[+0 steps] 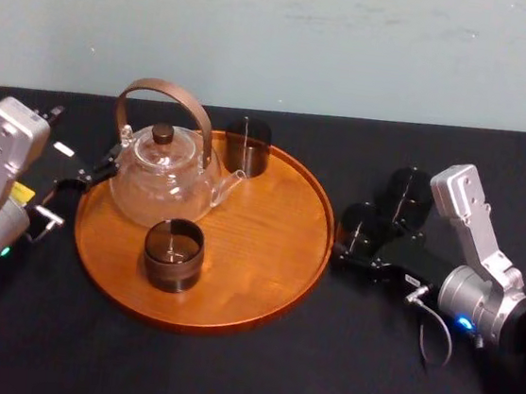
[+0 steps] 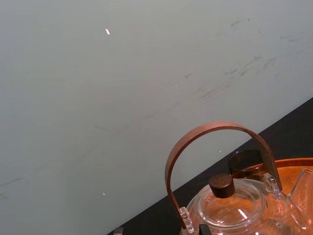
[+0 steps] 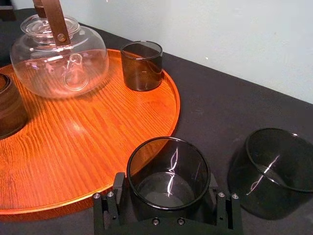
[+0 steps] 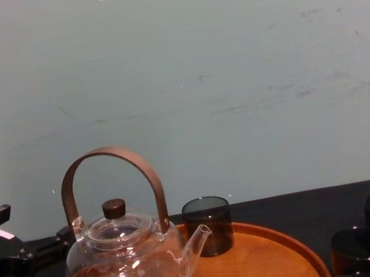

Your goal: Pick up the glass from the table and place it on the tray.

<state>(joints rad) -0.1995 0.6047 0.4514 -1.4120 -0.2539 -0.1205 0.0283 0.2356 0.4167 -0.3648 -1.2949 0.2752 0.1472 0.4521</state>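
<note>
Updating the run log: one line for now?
right end effector around smoked glass on table | left end effector parked beside tray

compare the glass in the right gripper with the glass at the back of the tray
The gripper glass stands on the table, off the tray; the back glass stands on it. The gripper glass is between the right gripper's open fingers; the back glass is untouched. The gripper glass neighbours another loose glass; the back glass neighbours the teapot. Both are dark, upright and look empty. The left gripper idles by the tray's left rim.
</note>
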